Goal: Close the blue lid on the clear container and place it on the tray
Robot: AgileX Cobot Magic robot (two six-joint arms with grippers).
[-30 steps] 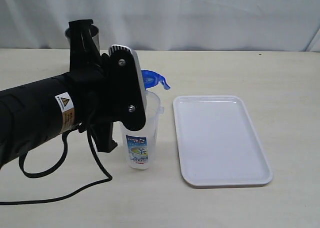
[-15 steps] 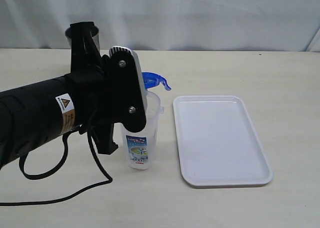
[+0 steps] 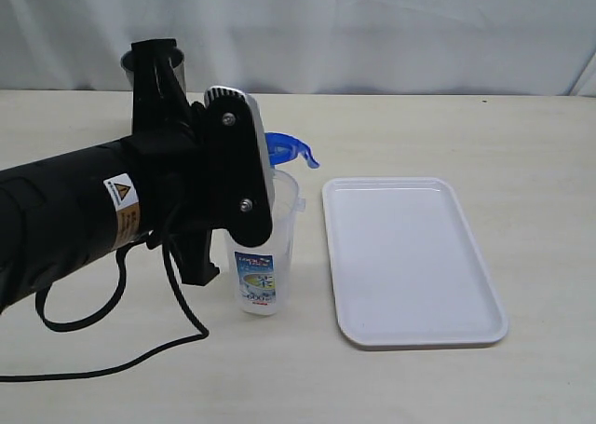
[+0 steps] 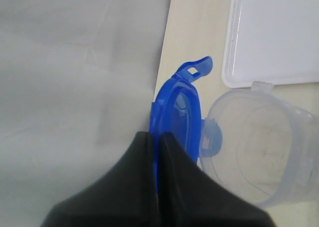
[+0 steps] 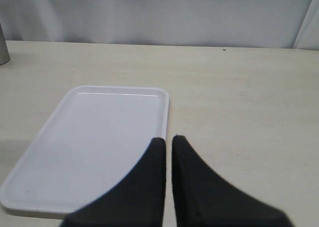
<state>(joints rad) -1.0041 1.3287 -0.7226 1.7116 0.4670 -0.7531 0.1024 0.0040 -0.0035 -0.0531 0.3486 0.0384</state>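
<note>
My left gripper (image 4: 155, 135) is shut on the edge of the blue lid (image 4: 180, 110), which stands on edge just beside the open mouth of the clear container (image 4: 256, 152). In the exterior view the lid (image 3: 287, 147) pokes out behind the left arm's wrist, just above the rim of the upright container (image 3: 264, 261), whose printed label faces the camera. The white tray (image 3: 410, 256) lies flat to the container's right with nothing on it. My right gripper (image 5: 168, 139) is shut on nothing, hovering over the table by the tray's (image 5: 94, 132) corner.
A grey steel cup (image 3: 180, 66) stands at the back, mostly hidden by the left arm. The arm's black cable (image 3: 121, 345) loops over the table in front of the container. A white curtain closes off the far edge.
The left arm with the lid has crept very slightly to the right; everything else is still.
</note>
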